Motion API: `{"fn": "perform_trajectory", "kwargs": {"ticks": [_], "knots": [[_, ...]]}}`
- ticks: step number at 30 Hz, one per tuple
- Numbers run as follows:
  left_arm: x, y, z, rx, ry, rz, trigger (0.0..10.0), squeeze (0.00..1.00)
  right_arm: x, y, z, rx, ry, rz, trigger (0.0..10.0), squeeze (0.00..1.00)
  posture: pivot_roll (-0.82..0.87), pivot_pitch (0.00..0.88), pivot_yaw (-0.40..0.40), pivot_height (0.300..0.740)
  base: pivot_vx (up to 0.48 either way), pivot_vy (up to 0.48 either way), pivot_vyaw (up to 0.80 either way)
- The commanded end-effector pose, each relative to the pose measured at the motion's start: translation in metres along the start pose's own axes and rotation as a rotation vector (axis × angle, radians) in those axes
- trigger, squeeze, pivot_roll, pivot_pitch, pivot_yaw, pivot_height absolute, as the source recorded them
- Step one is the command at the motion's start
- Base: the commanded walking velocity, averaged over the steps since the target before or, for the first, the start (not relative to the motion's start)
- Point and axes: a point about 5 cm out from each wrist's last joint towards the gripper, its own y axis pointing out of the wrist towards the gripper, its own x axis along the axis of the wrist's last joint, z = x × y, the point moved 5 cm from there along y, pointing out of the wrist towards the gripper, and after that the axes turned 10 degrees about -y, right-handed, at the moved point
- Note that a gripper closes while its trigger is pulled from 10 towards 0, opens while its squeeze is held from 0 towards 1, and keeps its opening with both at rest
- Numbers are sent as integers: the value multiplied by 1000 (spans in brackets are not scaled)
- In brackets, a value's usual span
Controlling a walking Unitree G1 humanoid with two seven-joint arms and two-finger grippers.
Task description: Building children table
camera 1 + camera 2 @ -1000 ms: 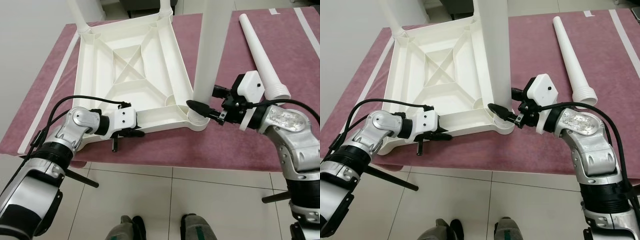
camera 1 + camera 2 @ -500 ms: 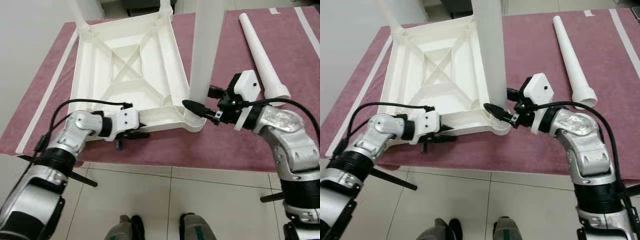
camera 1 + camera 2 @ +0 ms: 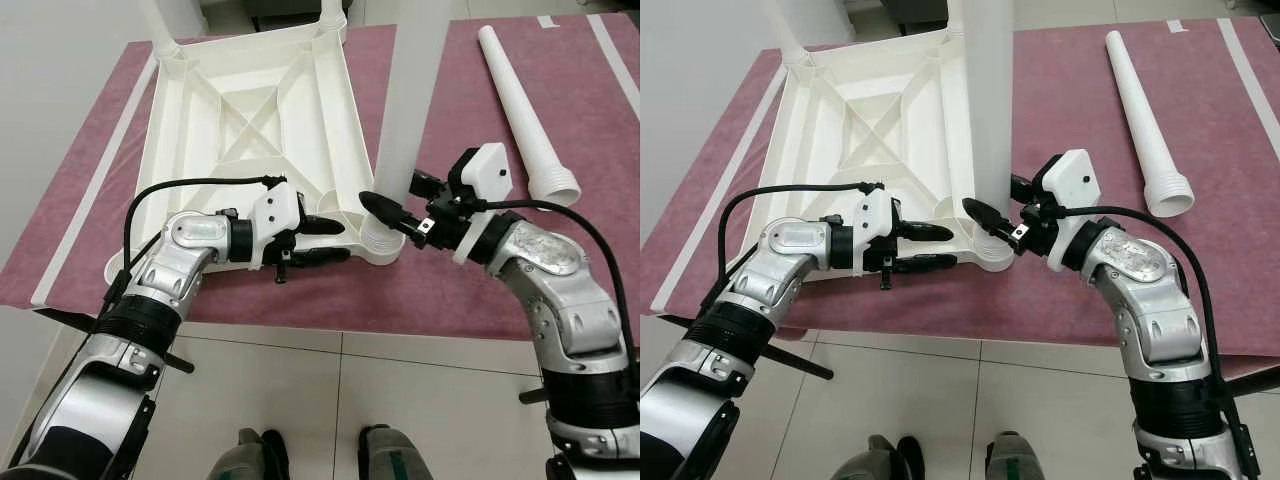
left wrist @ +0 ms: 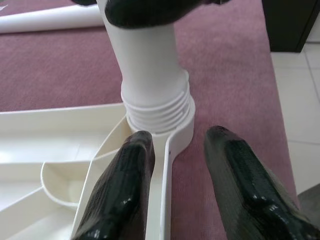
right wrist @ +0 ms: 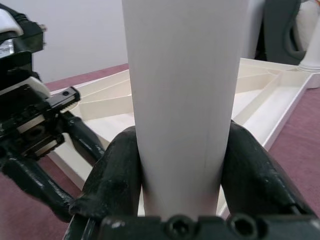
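Note:
The white children's table top (image 3: 250,130) lies upside down on a maroon cloth. One white leg (image 3: 405,120) stands upright in the threaded socket (image 3: 380,240) at its near right corner. My right gripper (image 3: 394,194) is shut on that leg just above the socket, and its fingers (image 5: 117,175) press both sides of the leg (image 5: 185,100). My left gripper (image 3: 342,240) is open astride the near rim (image 4: 167,165), right beside the socket. One of its fingers (image 4: 125,185) lies inside the rim, the other outside over the cloth.
A loose white leg (image 3: 525,110) lies on the cloth to the right. Two more legs (image 3: 155,25) (image 3: 335,10) stand in the far corners. The cloth's front edge (image 3: 400,325) drops to a tiled floor, with my feet (image 3: 320,455) below. White tape (image 3: 90,200) runs along the left.
My left gripper has slid right along the near rim to the corner socket. My right gripper and the upright leg have shifted slightly left with the table top.

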Motion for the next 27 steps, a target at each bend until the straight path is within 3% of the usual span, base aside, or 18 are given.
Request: {"fn": "perform_trajectory", "kwargs": {"ticks": [1,4,10,17,21,23,25,27], "knots": [[-4,-7,18,182,23,16,10000,0,-18,1,3,-33,41,82,10000,0,-161,167,162,740,0,0,0],[-6,-9,19,204,23,35,10000,0,-21,0,1,-58,49,99,10000,0,-161,166,161,740,0,0,0],[-16,-21,35,380,-24,90,10000,0,-28,-10,8,-154,44,145,10000,0,-153,167,152,740,0,0,0],[-19,-25,43,439,-30,106,10000,0,-32,-13,10,-207,39,178,10000,0,-153,167,152,740,0,0,0],[-24,-25,54,526,-71,131,10000,0,-55,-26,2,-438,23,331,10000,0,-159,170,147,740,0,0,0],[-24,-25,54,526,-71,131,10000,0,-55,-26,2,-438,23,331,10000,0,-159,170,147,740,0,0,0],[-24,-23,54,545,-85,135,10000,0,-67,-35,0,-565,58,408,10000,0,-157,169,145,740,0,0,0],[-24,-21,54,546,-93,135,10000,0,-72,-39,0,-615,73,436,10000,0,-155,167,145,740,0,0,0]]}}
